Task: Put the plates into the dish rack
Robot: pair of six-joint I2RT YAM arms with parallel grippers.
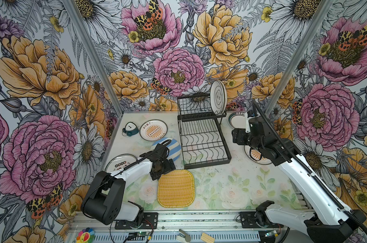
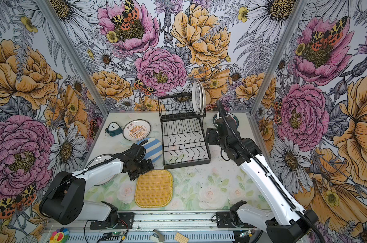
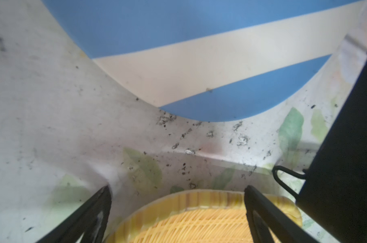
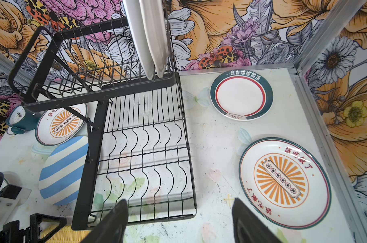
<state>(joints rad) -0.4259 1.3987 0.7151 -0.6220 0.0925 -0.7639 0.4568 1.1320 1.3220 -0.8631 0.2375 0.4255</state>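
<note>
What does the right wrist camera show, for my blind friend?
A black dish rack holds two white plates standing on its top shelf. A striped plate and printed plates lie flat on the table beside it. The right gripper is open.

A teal alarm clock (image 1: 130, 128) with a white face sits near the far left corner of the bench (image 1: 231, 189), whose pale top is printed with roses and leaves. Bold flower wallpaper (image 1: 178, 42) covers the walls on three sides. Past the near edge, a rainbow flower toy (image 1: 85, 234) and a ribbed wooden block (image 1: 207, 237) lie on the metal rail (image 1: 199, 223).
</note>
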